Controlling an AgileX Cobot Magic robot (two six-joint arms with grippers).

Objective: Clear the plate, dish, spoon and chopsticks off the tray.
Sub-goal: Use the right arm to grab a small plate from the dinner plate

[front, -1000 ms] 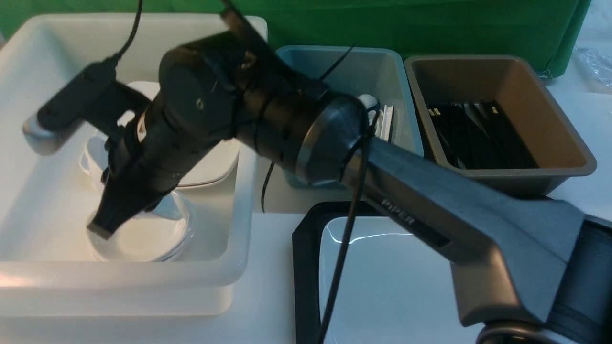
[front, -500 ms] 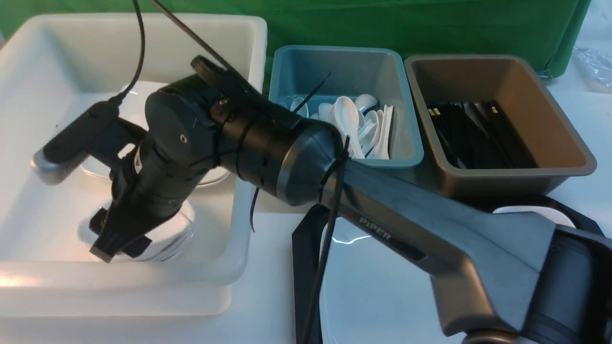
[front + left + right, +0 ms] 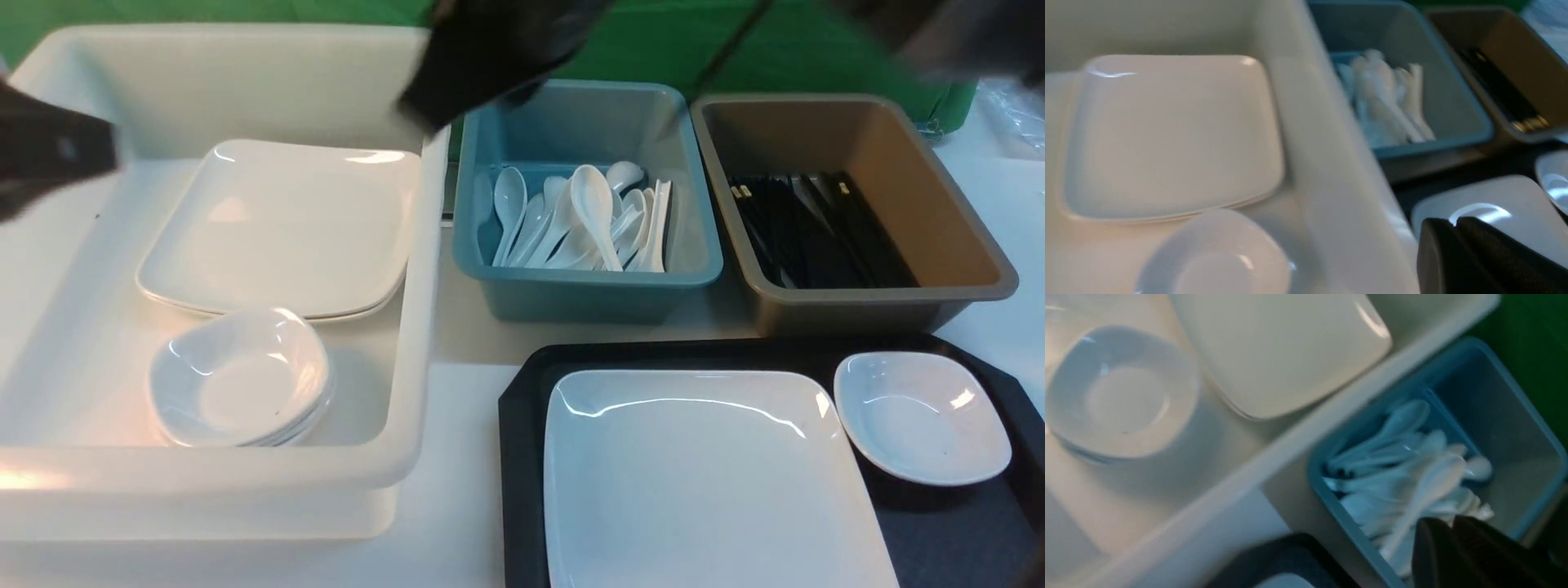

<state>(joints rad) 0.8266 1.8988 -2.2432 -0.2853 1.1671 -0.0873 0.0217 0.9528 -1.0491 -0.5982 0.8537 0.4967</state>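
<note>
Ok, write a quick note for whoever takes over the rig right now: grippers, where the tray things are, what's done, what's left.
Left gripper: jaws together, holding nothing, raised.
Right gripper: jaws together, holding nothing, raised near the blue bin.
On the tray: the plate and one small dish, side by side.
No spoon or chopsticks show on the visible tray; spoons lie in the blue bin, chopsticks in the brown bin.
Left: plate and dish, probably to the stacks in the white bin.
</note>
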